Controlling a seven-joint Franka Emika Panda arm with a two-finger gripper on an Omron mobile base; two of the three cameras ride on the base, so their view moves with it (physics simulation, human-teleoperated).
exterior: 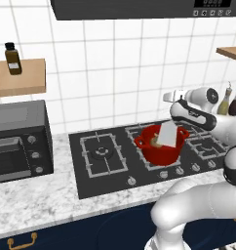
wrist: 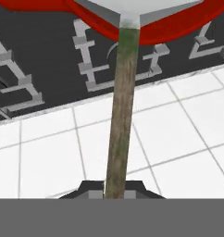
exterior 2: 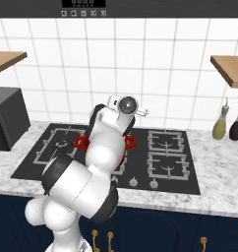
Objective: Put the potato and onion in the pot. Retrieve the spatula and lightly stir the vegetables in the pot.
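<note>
**Q:** What does the hand [wrist: 115, 193] hold, at the bottom centre of the hand view?

**A:** The spatula [wrist: 121, 115]. The two dark fingertips stand narrow, closed on the near end of its wooden handle. The handle runs straight up the frame to a grey blade at the top centre, and the blade lies inside the rim of the pot [wrist: 178, 28].

**Q:** How is the spatula likely to handle?

**A:** As a judgement: stiff and light. The handle looks like rough, mottled wood, so it should not slip readily. Held at the far end of the handle, the blade has a long lever, so small turns of the wrist would sweep it widely. Light stirring calls for small motions.

**Q:** Where is the pot?

**A:** In the left base view the pot [exterior: 159, 146] stands right of centre, on a burner of the black hob [exterior: 105, 161] set into the marble worktop [exterior: 37, 200]. The pale blade [exterior: 169, 134] leans out over its rim, and a light brown vegetable [exterior: 154, 141] shows inside; which one cannot be told.

**Q:** And the pot itself?

**A:** Probably heavy and rigid with a glossy, slippery wall. Its loop handles [exterior 2: 81, 142] are the natural hold, though stirring needs none.
</note>
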